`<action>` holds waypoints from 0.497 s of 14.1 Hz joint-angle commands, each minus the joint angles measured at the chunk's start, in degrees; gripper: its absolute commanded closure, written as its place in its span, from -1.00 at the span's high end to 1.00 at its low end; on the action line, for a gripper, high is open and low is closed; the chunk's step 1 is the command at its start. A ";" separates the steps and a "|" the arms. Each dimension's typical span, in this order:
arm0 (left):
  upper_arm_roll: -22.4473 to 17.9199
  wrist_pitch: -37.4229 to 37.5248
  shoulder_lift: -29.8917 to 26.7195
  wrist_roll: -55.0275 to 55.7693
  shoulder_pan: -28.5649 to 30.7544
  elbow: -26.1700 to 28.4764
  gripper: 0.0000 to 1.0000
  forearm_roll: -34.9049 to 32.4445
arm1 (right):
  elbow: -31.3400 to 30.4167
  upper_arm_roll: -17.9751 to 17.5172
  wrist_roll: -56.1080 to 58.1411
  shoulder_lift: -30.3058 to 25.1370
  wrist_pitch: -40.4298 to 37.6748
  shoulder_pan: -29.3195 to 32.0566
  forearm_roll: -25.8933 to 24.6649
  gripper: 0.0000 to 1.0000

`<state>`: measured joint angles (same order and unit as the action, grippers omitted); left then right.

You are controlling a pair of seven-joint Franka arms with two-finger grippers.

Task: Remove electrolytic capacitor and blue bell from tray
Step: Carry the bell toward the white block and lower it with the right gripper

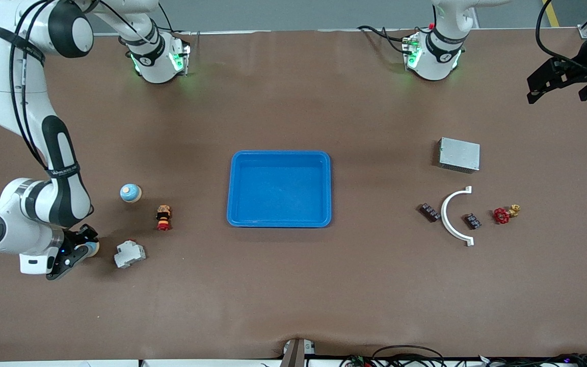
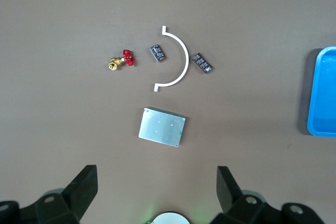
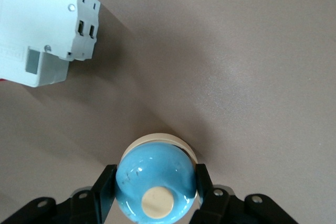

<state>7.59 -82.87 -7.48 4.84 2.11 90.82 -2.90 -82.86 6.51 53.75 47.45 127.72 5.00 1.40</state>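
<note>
My right gripper [image 1: 82,250] is low at the right arm's end of the table, shut on a blue dome bell [image 3: 155,182] with a cream button; its fingers [image 3: 105,184] press both sides. A second blue bell [image 1: 130,192] stands on the table farther from the front camera. Two small dark capacitors [image 1: 429,211] [image 1: 472,220] lie at the left arm's end, on either side of a white arc; the left wrist view shows both capacitors [image 2: 157,52]. My left gripper [image 1: 540,86] [image 2: 156,187] waits open and empty, high over the left arm's end of the table.
A blue tray [image 1: 279,155] sits mid-table. A white circuit breaker [image 1: 129,254] and an orange-and-red push button [image 1: 163,217] lie beside the held bell. A white arc [image 1: 449,216], a red-handled brass valve [image 1: 505,214] and a metal box [image 1: 459,154] share the left arm's end.
</note>
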 commanded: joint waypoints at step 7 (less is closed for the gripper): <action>1.02 1.22 -1.04 0.44 0.00 0.67 1.00 1.23 | 1.03 -0.36 -0.49 -3.49 -9.91 -0.08 -0.08 1.00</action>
<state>8.20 -82.22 -7.48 4.86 2.06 90.85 -2.89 -81.77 6.49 53.71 46.88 123.09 4.95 1.41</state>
